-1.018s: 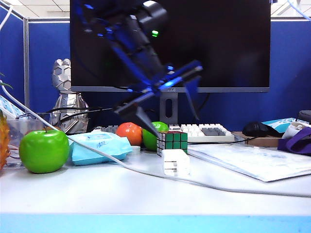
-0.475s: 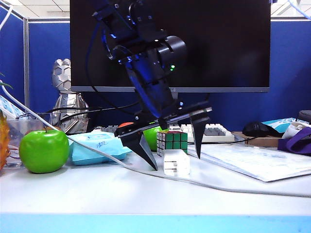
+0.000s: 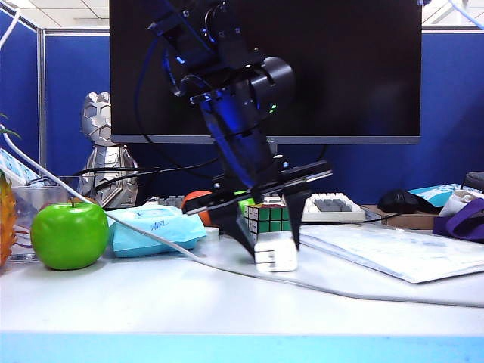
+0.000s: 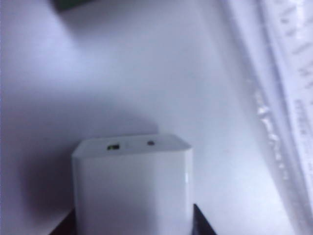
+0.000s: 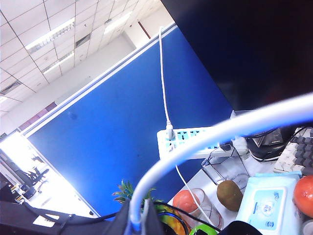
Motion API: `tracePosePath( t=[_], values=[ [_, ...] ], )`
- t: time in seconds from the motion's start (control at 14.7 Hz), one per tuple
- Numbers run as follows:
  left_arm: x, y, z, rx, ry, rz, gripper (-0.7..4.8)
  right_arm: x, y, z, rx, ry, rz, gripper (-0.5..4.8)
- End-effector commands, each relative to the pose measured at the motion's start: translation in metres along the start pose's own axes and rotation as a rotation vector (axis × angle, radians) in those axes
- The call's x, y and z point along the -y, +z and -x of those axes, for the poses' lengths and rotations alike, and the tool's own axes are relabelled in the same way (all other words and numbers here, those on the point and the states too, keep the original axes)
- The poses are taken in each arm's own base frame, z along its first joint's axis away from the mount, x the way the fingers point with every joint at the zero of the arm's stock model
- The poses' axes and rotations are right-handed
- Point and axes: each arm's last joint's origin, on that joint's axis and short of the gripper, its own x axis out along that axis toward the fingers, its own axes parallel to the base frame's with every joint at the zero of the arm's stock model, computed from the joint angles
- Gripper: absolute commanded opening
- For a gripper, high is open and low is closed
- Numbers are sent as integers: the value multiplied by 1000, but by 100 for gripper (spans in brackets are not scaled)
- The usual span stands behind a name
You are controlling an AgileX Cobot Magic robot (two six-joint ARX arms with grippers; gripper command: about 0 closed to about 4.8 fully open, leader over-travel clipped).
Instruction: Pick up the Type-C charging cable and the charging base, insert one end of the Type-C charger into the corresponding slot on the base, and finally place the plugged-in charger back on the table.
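Nearest the exterior camera, the table [image 3: 151, 310] shows its pale blue front edge and a long white cord [image 3: 325, 287] trailing across the bare white surface. Just behind that cord the charging base [image 3: 274, 252] sits on the table, a small white block with its long axis running away from the camera. The left gripper [image 3: 268, 246] is down over it, one dark finger [image 3: 240, 234] on the block's left flank and the other on its right, so the block lies squarely between the tips. The left wrist view shows the base [image 4: 132, 186] filling the space between the two dark tips, its port face in plain view; the jaws stand partly apart around it, and whether the pads already press its sides cannot be told. The coming squeeze would bear across the block's short width. Just behind it stands a green-and-white Rubik's cube [image 3: 268, 218], close enough to crowd the fingers. The right gripper [image 5: 139, 220] is out of the exterior view; its wrist view shows it raised and closed on the Type-C charging cable [image 5: 205, 142], which arcs away from the tips. Further back are a green apple [image 3: 69, 235], a blue wipes pack [image 3: 155, 229], a keyboard [image 3: 329, 206] and the dark monitor [image 3: 340, 68].
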Motion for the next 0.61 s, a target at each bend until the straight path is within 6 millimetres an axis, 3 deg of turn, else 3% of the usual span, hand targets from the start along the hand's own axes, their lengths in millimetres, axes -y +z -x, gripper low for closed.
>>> tracePosePath(
  t=[0.07, 0.27, 0.54, 0.61],
  values=[
    [8, -2, 4, -13, -84, -84, -6, -3, 2, 0, 6, 16, 13, -2],
    [16, 7, 40, 66, -163, -169, -6, -3, 2, 0, 6, 16, 14, -2],
    [29, 15, 142, 275, -389, -385, -6, -4, 3, 0, 11, 27, 27, -2],
    [29, 12, 181, 354, -470, -508, -6, -9, 5, 1, 16, 63, 57, -2]
  ],
)
